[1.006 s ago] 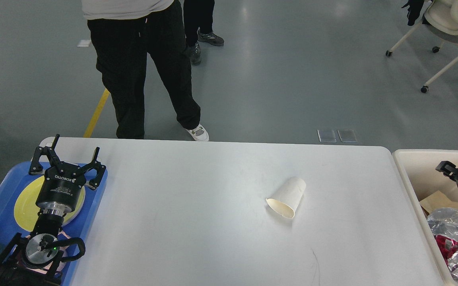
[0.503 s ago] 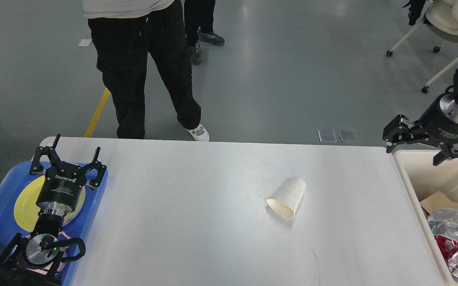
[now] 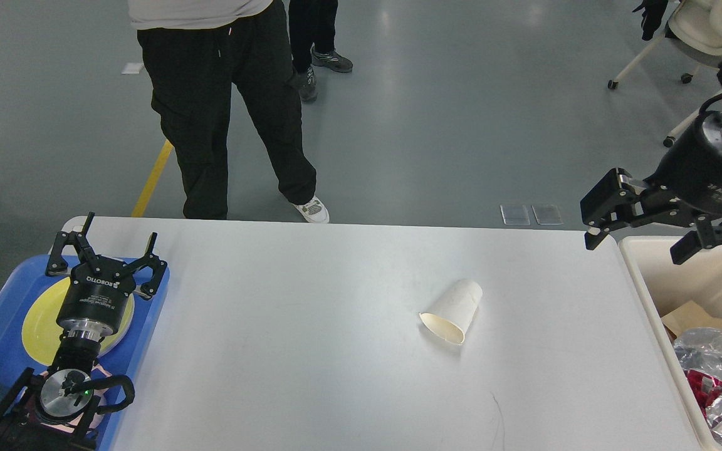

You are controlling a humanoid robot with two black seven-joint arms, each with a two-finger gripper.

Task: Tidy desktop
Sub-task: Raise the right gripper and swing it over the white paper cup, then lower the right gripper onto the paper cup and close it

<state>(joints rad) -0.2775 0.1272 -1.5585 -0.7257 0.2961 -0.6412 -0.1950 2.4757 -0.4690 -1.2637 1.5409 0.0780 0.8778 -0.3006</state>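
Observation:
The white desktop (image 3: 311,326) fills the lower middle of the head view. A white paper cup (image 3: 452,311) lies on its side right of the middle, mouth toward me. My left gripper (image 3: 105,247) is open and empty above the blue tray (image 3: 148,313), over a yellow plate (image 3: 38,322). My right gripper (image 3: 633,245) is open and empty, raised above the desktop's far right corner and the edge of the beige bin (image 3: 655,294).
The bin at the right holds cardboard (image 3: 690,316), crinkled clear plastic (image 3: 712,360) and a red wrapper (image 3: 702,388). A person in black trousers (image 3: 229,113) stands at the far table edge. A wheeled chair (image 3: 699,37) is at the back right.
My right arm rose out of the bin and swung up and left; its open gripper now hangs over the desktop's far right corner. The left arm and the cup have not moved.

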